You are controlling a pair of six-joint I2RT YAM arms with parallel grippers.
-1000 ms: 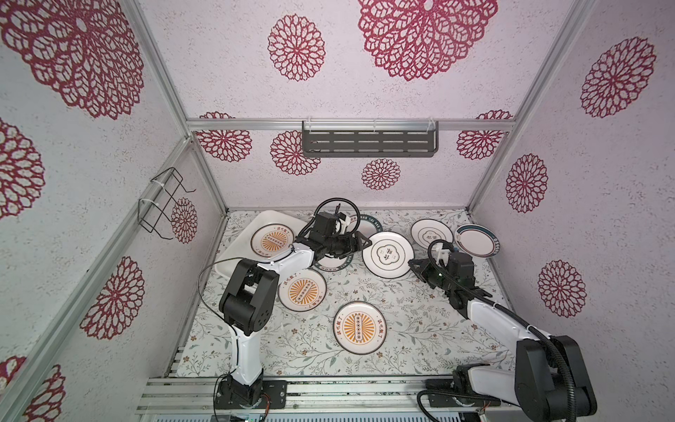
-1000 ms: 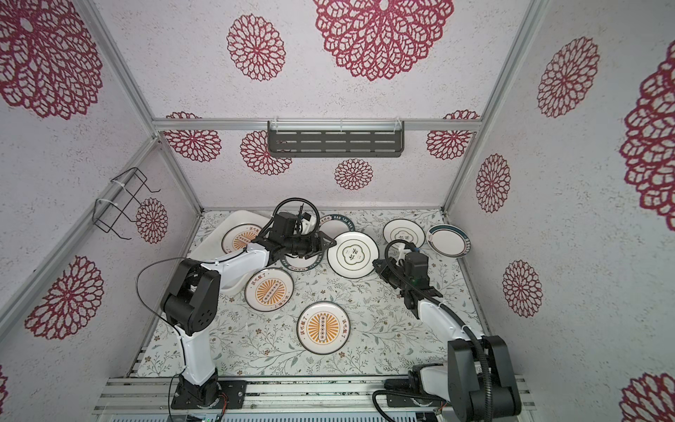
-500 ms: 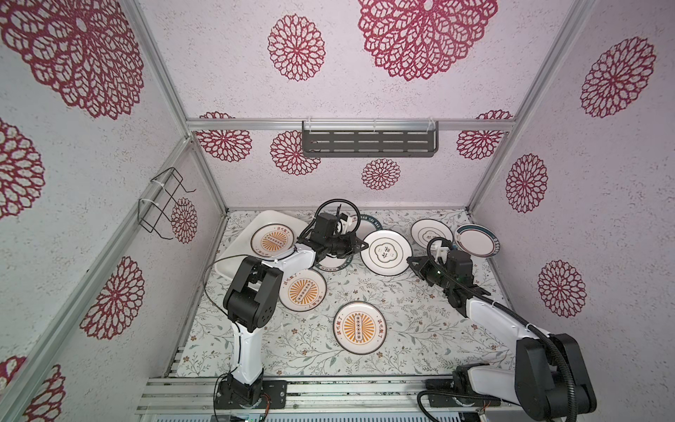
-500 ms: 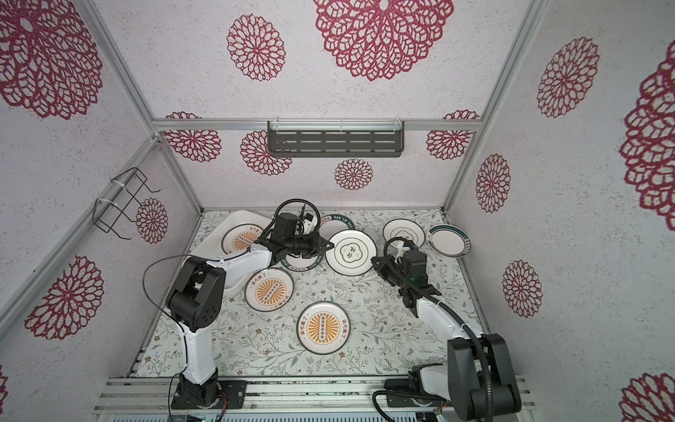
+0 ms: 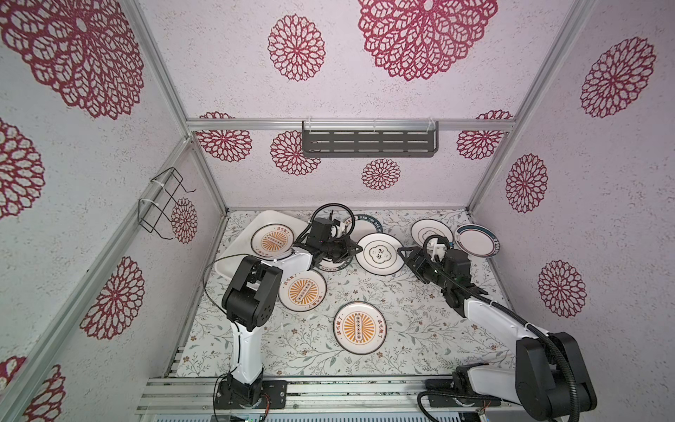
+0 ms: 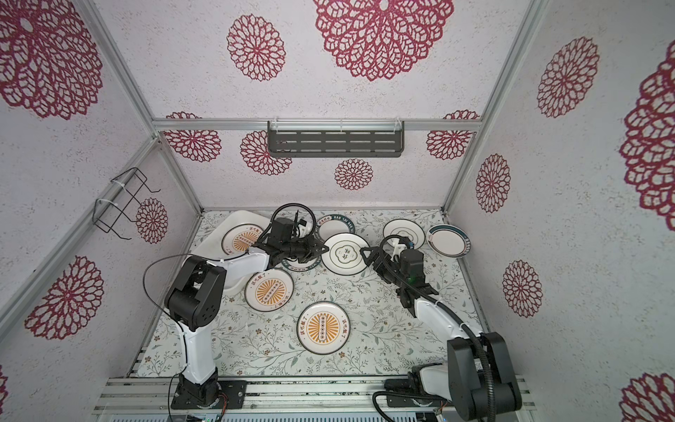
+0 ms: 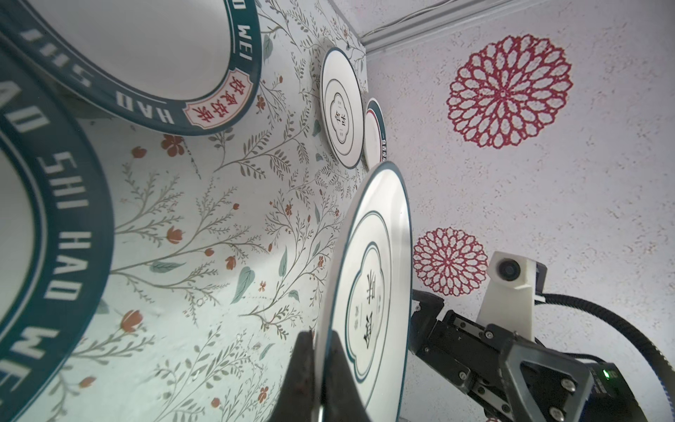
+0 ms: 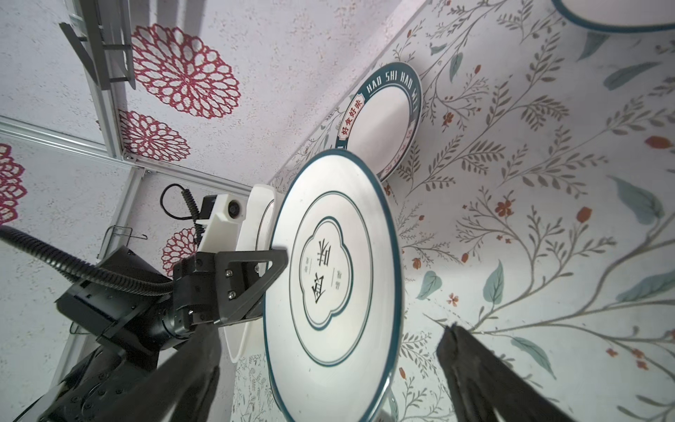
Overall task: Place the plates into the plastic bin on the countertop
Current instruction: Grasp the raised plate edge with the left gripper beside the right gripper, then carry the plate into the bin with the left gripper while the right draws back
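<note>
A white plate with thin dark rings and a centre mark hangs tilted above the countertop. My left gripper is shut on its rim. My right gripper stands open, its fingers wide on either side of the opposite rim and not touching it. The plastic bin sits at the back left with a sunburst plate in it. Two more sunburst plates lie on the countertop.
Two teal lettered plates lie near the left gripper, one under it and one behind. A ringed plate and a teal-rimmed plate sit at the back right. A dark slotted shelf hangs on the back wall, a wire rack on the left wall.
My left gripper has shut on the ringed plate's rim. My right gripper, shut on the plate before, has opened and let go. The plate has shifted slightly left.
</note>
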